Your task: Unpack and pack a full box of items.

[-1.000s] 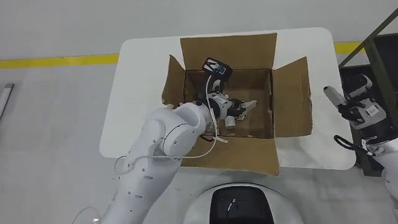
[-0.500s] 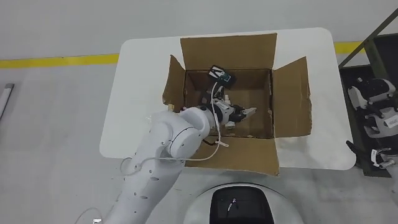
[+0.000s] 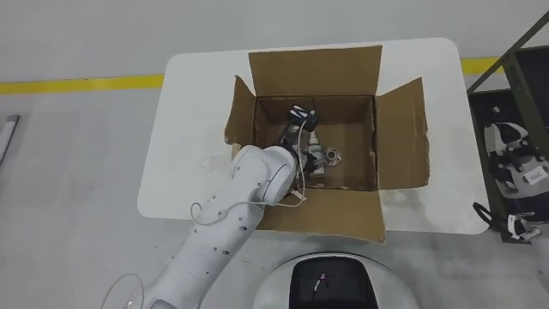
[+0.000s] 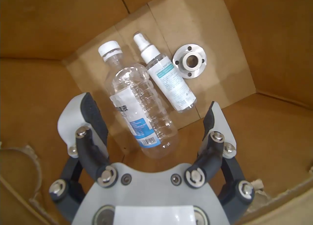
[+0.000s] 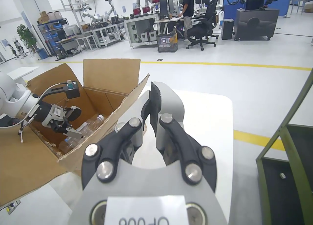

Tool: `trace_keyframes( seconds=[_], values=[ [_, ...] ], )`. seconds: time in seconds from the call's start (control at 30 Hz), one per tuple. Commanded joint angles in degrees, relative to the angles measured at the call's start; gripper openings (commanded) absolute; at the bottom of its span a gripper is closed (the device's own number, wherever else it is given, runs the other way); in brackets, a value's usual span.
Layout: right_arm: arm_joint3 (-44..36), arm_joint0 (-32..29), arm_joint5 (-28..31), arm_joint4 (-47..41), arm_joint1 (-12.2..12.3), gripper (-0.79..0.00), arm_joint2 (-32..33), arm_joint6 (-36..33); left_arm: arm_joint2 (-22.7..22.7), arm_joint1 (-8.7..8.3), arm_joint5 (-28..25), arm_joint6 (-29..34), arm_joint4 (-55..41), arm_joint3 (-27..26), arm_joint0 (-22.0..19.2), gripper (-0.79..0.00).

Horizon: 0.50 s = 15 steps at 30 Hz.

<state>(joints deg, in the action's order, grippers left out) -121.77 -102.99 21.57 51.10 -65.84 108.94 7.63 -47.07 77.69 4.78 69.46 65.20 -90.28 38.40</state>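
Cardboard box (image 3: 315, 69), flaps open, on the white table (image 3: 193, 137). On its floor lies a clear water bottle (image 4: 143, 111) with a white cap, directly below the left gripper (image 4: 149, 102) and in line with the gap between its fingers. A white-labelled spray bottle (image 4: 166, 76) lies alongside the bottle, touching it, on the claw's right. A round metal flange (image 4: 189, 61) rests flat just beside the sprayer's shoulder, farther to that side. The left gripper hangs inside the box, spread wide and empty, not touching the bottle. The right gripper (image 5: 151, 89) is well apart, beyond the table's right edge, pads pressed together on nothing.
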Motion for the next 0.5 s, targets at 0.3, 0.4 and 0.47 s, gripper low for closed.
trace_keyframes(
  seconds=[0.3, 0.4, 0.47],
  values=[
    [0.69, 0.50, 1.29, 0.39, -0.16, -0.785, 0.23, -0.36, -0.84, 0.68, 1.64, -1.37, -0.80, 4.88, 1.08, 0.000],
    [1.03, 0.73, 1.50, 0.46, -0.20, -0.785, 0.29, -0.53, -0.96, 0.76, 1.10, -1.65, 0.19, 6.13, 0.92, -0.049],
    [1.19, 0.88, 1.50, 0.55, -0.23, -0.785, 0.33, -0.64, -1.16, 0.85, 1.02, -1.97, 0.39, 6.76, 0.82, -0.083]
  ],
)
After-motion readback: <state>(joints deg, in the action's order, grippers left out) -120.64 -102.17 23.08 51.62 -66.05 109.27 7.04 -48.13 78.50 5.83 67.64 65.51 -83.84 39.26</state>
